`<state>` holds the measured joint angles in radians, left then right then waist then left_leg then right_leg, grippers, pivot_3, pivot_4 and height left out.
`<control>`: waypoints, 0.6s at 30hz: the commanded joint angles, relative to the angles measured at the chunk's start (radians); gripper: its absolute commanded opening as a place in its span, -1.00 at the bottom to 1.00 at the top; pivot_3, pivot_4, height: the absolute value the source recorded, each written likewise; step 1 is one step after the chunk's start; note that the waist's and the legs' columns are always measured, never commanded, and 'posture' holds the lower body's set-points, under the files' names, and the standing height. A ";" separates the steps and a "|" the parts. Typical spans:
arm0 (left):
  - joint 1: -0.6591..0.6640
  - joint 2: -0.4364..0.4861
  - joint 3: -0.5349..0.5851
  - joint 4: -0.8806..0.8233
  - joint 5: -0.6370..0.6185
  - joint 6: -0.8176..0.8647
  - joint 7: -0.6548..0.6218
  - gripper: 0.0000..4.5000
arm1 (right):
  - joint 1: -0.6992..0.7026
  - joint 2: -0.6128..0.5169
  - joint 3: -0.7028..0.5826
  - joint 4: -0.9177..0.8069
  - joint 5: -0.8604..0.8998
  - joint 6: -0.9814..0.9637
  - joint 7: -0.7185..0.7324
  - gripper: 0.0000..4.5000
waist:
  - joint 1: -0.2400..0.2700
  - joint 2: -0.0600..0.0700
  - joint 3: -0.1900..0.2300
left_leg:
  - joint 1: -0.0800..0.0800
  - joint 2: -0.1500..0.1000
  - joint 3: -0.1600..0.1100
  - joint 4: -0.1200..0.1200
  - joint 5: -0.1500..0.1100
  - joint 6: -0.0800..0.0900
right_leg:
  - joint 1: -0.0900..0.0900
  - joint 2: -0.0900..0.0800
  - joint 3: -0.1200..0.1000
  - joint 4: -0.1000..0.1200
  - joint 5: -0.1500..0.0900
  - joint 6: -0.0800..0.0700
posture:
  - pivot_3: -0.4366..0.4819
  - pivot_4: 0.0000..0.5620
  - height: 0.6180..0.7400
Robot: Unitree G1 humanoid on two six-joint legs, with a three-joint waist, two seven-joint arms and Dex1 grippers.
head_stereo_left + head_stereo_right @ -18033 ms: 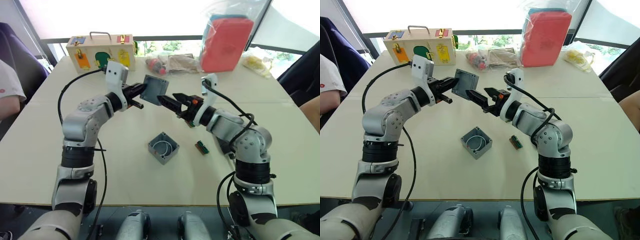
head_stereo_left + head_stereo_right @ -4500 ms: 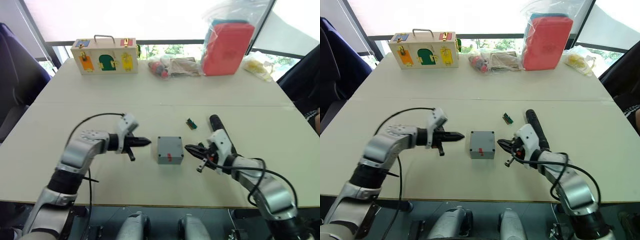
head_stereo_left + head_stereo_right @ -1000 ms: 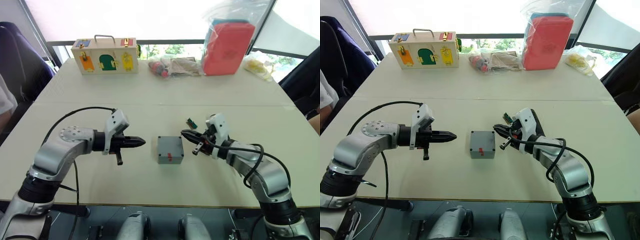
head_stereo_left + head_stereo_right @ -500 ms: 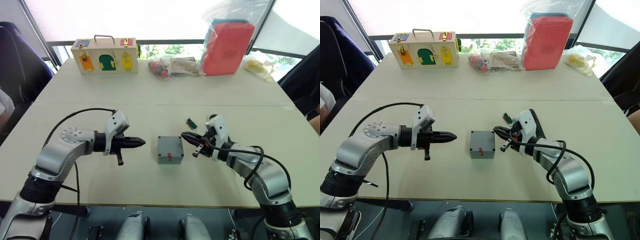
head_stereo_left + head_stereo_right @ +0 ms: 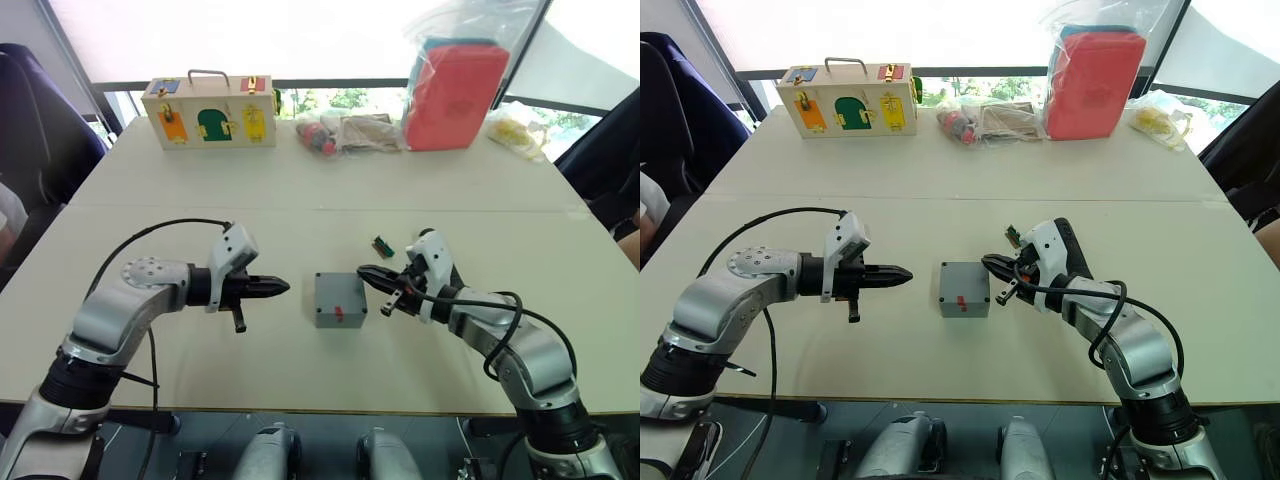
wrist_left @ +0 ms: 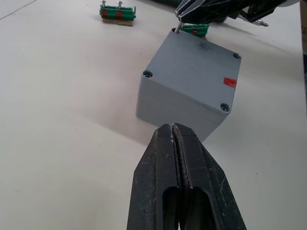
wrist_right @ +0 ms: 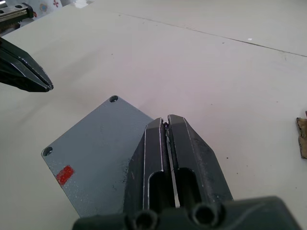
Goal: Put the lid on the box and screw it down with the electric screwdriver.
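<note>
- The lid [image 5: 340, 292] sits flat on the box [image 6: 160, 101], closed and square to it. Earlier it hung in the air between the two claws while the box stood open. The pair rests near the middle of the table [image 5: 300, 200], so the placing half of the task looks done.
- The right gripper [image 5: 362, 271] has crept in over the last second. Its tip now hangs over the lid's corner at about 2 o'clock.
- Its fingers are pressed together around a thin metal sliver that points down at that corner's screw hole. It looks like a screw, though I cannot be sure.
- The left gripper [image 5: 285, 287] has held its place at the box's 9 o'clock, near it but not touching. Its claw is fully closed and holds nothing.
- The other three corner holes of the lid look bare, so no fastening seems to have been done yet.
- A dark end peeking out behind the right wrist, at about 3 o'clock from the box, is probably the electric screwdriver [image 5: 1061, 228]. Neither claw holds it.
- A small green terminal block [image 5: 382, 245] lies at the box's 2 o'clock, just beyond the right claw.
- The work seems to have moved from seating the lid to seeding the first screw. The driving itself remains to do.
- The sliver could miss the hole, or the loose lid could slide if nudged.
</note>
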<state>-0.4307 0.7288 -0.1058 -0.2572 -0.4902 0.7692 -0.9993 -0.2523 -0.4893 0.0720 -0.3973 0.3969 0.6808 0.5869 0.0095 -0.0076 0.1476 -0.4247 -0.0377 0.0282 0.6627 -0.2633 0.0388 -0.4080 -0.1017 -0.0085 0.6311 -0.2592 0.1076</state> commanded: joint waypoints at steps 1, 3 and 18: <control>-0.002 -0.002 0.008 -0.035 -0.007 -0.007 0.006 -1.00 | -0.016 0.000 0.002 -0.016 -0.003 -0.007 0.001 -0.98 | 0.000 0.000 0.000 | 0.000 0.000 0.000 0.000 0.000 0.000 | 0.000 0.000 0.000 0.000 0.000 0.000 | -0.05 -0.47 1.00; -0.004 -0.003 0.008 -0.040 -0.009 -0.003 0.008 -1.00 | -0.021 -0.001 0.005 -0.006 -0.011 -0.004 -0.003 -0.98 | 0.000 0.000 0.000 | 0.000 0.000 0.000 0.000 0.000 0.000 | 0.000 0.000 0.000 0.000 0.000 0.000 | -0.05 -0.47 1.00; -0.032 -0.020 0.018 -0.017 -0.022 -0.007 0.007 -1.00 | -0.034 -0.017 -0.025 -0.026 -0.002 0.018 0.009 0.03 | 0.002 0.000 0.000 | 0.000 0.000 0.000 0.000 0.000 0.000 | 0.000 -0.001 0.000 0.000 -0.001 -0.001 | -0.05 -0.47 1.00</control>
<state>-0.4418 0.7118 -0.1053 -0.2650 -0.4931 0.7758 -0.9855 -0.2668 -0.4947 0.0739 -0.3860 0.3775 0.6978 0.5932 0.0110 -0.0076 0.1476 -0.4249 -0.0378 0.0282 0.6623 -0.2634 0.0388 -0.4082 -0.1023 -0.0085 0.6308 -0.2597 0.1065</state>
